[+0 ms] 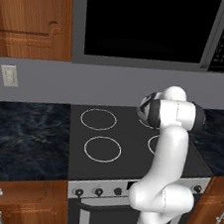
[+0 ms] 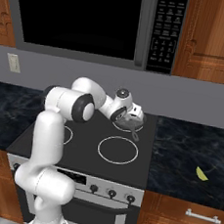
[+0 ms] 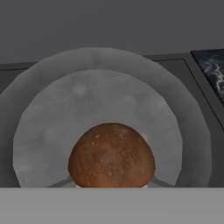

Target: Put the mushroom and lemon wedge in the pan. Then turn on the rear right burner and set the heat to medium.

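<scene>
Mushroom [image 3: 111, 155] over pan [image 3: 52, 118] | fingers' state indiscernible | risk: high drop bounces it out | lemon wedge [image 2: 202, 174] on table

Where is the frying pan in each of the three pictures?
Left base view: the pan is hidden behind the robot's arm, so I cannot point to it.
Right base view: the pan sits at the back right of the stove, just under the hand, its dark handle pointing toward the front.
Hand view: the pan spreads across the middle, with the mushroom low in front of it.
Shared landmark: the black stove top.
</scene>
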Tool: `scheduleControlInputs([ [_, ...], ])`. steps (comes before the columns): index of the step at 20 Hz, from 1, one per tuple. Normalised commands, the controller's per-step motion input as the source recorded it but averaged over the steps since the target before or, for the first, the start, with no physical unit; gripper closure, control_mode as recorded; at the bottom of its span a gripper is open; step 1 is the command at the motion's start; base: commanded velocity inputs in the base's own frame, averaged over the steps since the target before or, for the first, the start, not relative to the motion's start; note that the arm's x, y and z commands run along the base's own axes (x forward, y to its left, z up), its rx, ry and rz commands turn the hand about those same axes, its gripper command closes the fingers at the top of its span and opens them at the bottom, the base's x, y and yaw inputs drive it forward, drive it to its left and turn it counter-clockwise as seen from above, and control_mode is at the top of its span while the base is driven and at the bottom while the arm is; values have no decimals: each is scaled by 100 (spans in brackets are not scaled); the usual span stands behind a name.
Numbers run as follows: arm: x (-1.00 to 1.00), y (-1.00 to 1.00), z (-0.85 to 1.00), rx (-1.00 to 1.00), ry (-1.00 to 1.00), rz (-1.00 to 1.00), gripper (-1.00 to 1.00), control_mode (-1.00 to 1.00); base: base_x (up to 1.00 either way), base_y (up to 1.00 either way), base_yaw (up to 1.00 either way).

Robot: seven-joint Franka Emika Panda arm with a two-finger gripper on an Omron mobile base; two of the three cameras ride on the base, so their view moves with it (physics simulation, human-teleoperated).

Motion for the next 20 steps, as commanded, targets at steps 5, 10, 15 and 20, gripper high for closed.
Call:
scheduleControlInputs([
  [5, 0, 0, -1, 0, 0, 0, 100, -100, 0, 0, 0],
  [10, 0, 0, 0, 0, 0, 0, -100, -100, 0, 0, 0],
  [15, 0, 0, -1, 0, 0, 0, -100, -100, 0, 0, 0],
  [20, 0, 0, 5, 0, 0, 0, -100, -100, 0, 0, 0],
])
